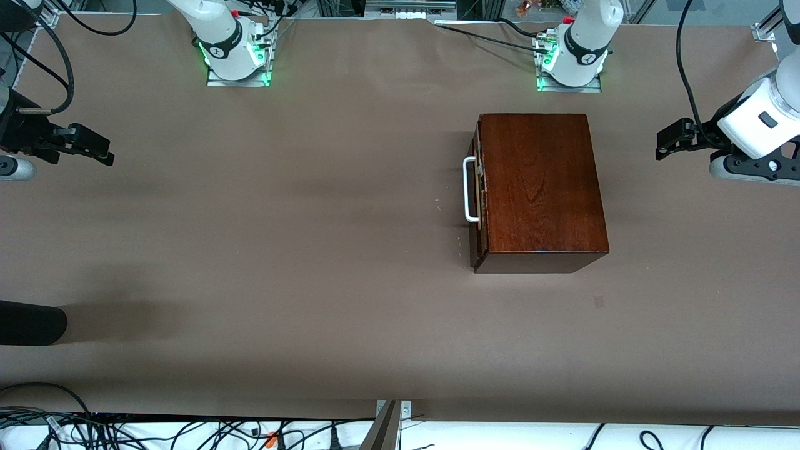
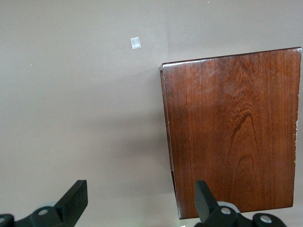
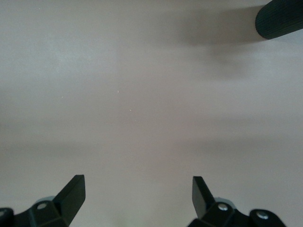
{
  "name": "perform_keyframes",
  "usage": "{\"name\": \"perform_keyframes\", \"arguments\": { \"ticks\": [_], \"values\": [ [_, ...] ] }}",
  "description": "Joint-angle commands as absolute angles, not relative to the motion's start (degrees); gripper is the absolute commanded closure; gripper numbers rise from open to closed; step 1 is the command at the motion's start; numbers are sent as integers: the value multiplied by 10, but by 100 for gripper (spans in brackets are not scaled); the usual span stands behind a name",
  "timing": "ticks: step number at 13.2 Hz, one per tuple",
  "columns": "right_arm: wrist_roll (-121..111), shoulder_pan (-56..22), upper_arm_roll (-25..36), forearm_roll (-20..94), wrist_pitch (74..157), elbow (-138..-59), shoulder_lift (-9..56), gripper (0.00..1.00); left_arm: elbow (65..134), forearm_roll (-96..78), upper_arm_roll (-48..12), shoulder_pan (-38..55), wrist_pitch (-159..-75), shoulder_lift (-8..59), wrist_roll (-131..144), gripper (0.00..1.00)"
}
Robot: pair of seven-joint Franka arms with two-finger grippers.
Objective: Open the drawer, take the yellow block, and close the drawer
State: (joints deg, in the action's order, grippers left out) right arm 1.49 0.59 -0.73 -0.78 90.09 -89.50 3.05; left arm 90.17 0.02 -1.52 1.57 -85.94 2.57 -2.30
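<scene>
A dark reddish-brown wooden box [image 1: 540,187] stands on the table toward the left arm's end. Its drawer [image 1: 479,194] looks pushed in, and the white bar handle [image 1: 469,190] faces the right arm's end. The yellow block is hidden. My left gripper [image 1: 662,142] hangs open over the table's left-arm end, beside the box. In the left wrist view the box top [image 2: 232,132] lies past the empty left gripper [image 2: 140,203]. My right gripper [image 1: 105,153] waits open over the table's right-arm end. The right wrist view shows the right gripper [image 3: 137,196] with only bare table below.
A dark rounded object [image 1: 31,322] juts in at the right arm's end, also seen as the dark rounded object [image 3: 279,19]. A small pale mark [image 1: 599,301] lies nearer the front camera than the box. Cables [image 1: 187,431] run along the near edge.
</scene>
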Motion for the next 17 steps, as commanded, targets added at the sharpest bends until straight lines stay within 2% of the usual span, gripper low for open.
{"name": "perform_keyframes", "arguments": {
  "ticks": [1, 13, 15, 17],
  "values": [
    [10, 12, -13, -8, 901, -901, 21, 0, 886, 5, -17, 15, -845, 32, -18, 0],
    [10, 12, -13, -8, 900, -901, 21, 0, 888, 4, -18, 21, -805, 30, -11, 0],
    [10, 12, -13, -8, 900, -901, 21, 0, 889, -2, -48, 29, -783, 39, -11, 0],
    [10, 12, -13, -8, 900, -901, 21, 0, 884, -4, -105, 30, -791, 67, 1, 0]
  ]
}}
